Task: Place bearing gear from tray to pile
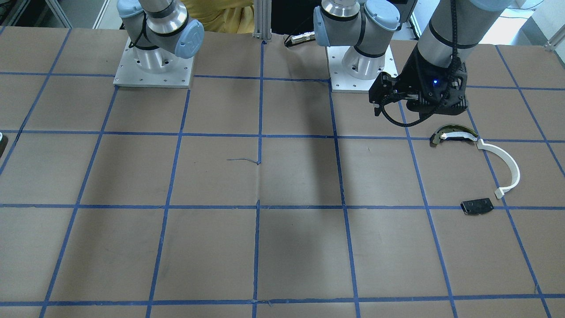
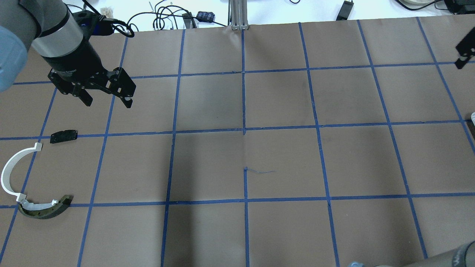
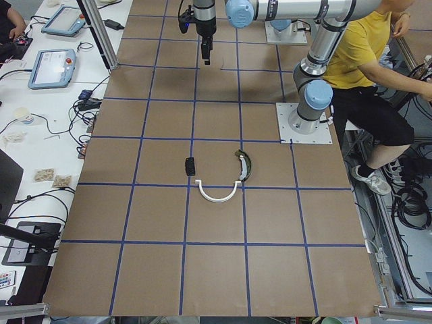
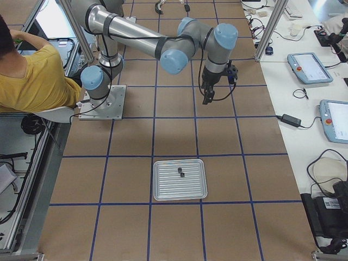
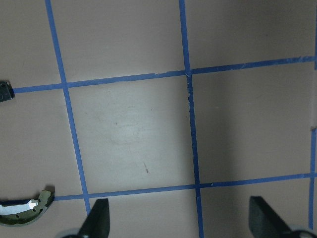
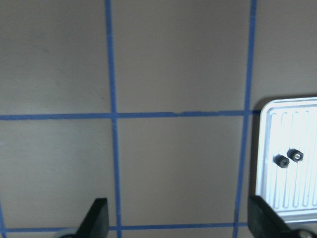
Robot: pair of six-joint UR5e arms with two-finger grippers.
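Two small dark bearing gears (image 6: 281, 160) (image 4: 180, 173) lie close together on the silver ribbed tray (image 6: 297, 203) (image 4: 163, 190). My right gripper (image 6: 178, 223) (image 4: 208, 95) is open and empty, hovering over bare table beside the tray. The pile lies at the other end: a white arc strip (image 2: 9, 174) (image 1: 507, 163), a dark curved piece with a pale band (image 2: 44, 209) (image 1: 452, 134) (image 5: 25, 210) and a flat black plate (image 2: 64, 136) (image 1: 476, 206). My left gripper (image 2: 108, 103) (image 5: 181, 223) is open and empty, raised above the table beside the pile.
The table is brown paper with a grid of blue tape lines (image 2: 243, 129). Both arm bases (image 1: 154, 66) stand at the robot's edge. A person in a yellow shirt (image 4: 32, 81) sits behind the bases. Cables and tablets lie along the far side (image 3: 54, 67).
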